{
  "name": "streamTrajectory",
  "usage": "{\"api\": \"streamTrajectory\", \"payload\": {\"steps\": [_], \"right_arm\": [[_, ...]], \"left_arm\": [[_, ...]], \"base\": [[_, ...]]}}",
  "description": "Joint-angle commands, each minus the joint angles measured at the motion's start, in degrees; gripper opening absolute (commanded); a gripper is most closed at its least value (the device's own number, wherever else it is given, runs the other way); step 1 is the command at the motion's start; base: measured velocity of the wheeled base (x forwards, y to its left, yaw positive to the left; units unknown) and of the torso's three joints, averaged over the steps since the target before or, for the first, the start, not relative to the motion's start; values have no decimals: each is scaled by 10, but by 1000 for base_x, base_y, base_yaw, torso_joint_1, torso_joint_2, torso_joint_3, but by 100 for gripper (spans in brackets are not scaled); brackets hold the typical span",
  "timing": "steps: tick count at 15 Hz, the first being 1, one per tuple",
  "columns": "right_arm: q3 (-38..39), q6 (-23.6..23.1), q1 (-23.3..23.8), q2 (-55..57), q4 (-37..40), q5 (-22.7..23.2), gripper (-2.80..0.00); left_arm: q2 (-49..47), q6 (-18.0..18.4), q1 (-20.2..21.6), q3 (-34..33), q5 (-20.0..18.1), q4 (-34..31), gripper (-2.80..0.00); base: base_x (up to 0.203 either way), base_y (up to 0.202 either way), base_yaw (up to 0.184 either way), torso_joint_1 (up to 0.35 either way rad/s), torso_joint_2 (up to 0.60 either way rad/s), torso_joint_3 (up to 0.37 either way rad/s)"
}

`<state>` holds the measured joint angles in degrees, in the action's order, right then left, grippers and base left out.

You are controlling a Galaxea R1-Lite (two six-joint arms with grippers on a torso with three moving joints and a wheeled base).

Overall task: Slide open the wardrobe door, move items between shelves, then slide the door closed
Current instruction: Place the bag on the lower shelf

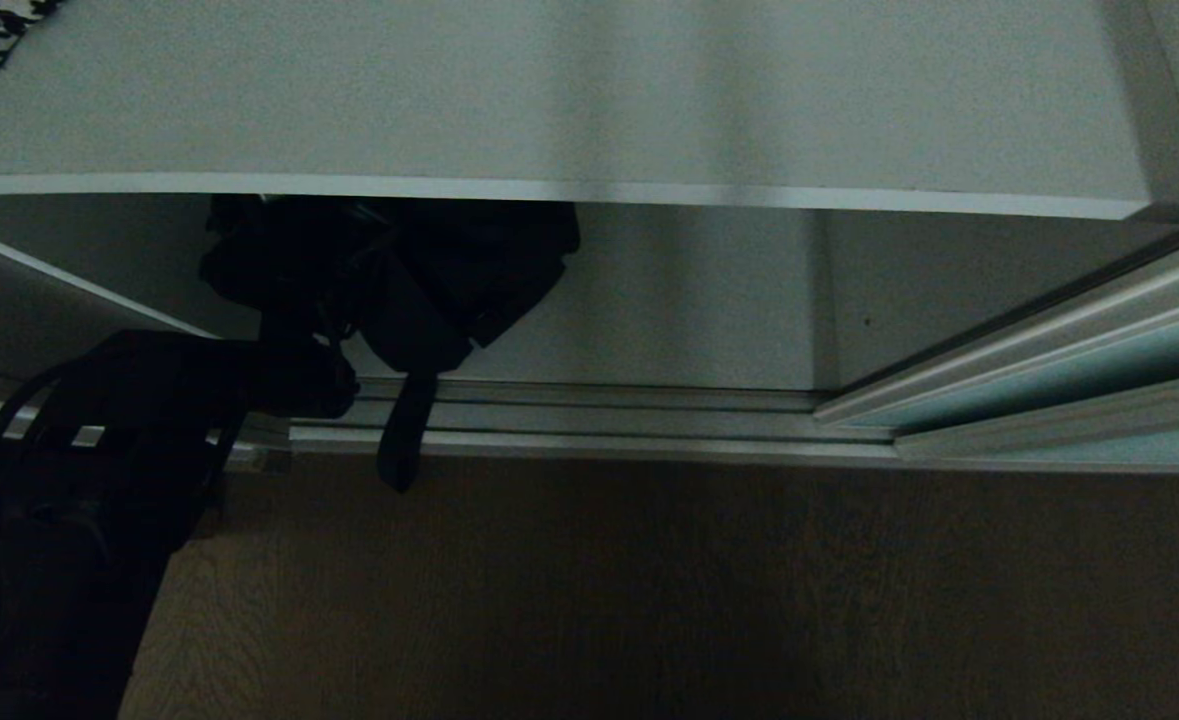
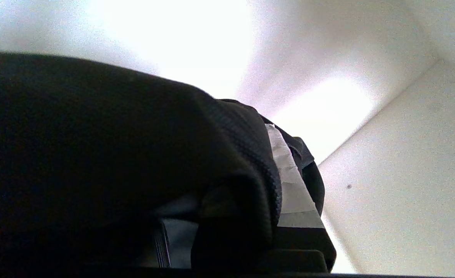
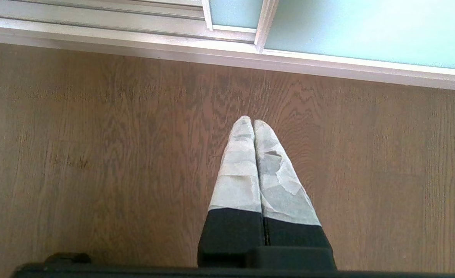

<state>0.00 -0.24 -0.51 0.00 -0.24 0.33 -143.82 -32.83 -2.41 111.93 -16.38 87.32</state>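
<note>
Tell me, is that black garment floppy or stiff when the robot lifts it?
Probably floppy: the garment sags in a bunched heap from the left end effector under the shelf, and its strap dangles straight down. It likely won't slip, since cloth wraps over the taped finger. It looks light, though that's hard to judge.

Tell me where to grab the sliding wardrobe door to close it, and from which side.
Take the sliding wardrobe door by the upright silver frame on its leading edge, coming from the open side of the wardrobe. The frosted glass gives nothing to hold; the frame edge stands proud above the floor track, so an end effector can probably push there.
</note>
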Motion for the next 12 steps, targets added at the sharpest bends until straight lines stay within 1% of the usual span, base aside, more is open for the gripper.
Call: {"api": "streamTrajectory", "payload": {"steps": [1,4,6,7,8,9,10,12], "right_arm": [[0,1,0,-3,0,0,-280],[0,0,0,-2,0,0,-280],[0,0,0,-2,0,0,-280],[0,0,0,-2,0,0,-280],[0,0,0,-2,0,0,-280],[0,1,0,-3,0,0,-280],[0,0,0,-2,0,0,-280],[0,0,0,-3,0,0,-280]], "left_arm": [[13,1,3,1,17,3,-280],[32,-5,7,7,27,3,-280],[21,-3,7,6,29,3,-280],[12,17,8,6,36,-10,-280],[12,35,8,6,46,-32,-280],[14,56,9,6,61,-81,-280],[16,75,9,6,78,-113,-280],[17,75,9,6,83,-175,-280]], "base": [[0,0,0,0,0,0],[0,0,0,0,0,0],[0,0,0,0,0,0],[0,0,0,0,0,0],[0,0,0,0,0,0],[0,0,0,0,0,0],[0,0,0,0,0,0],[0,0,0,0,0,0]]}}
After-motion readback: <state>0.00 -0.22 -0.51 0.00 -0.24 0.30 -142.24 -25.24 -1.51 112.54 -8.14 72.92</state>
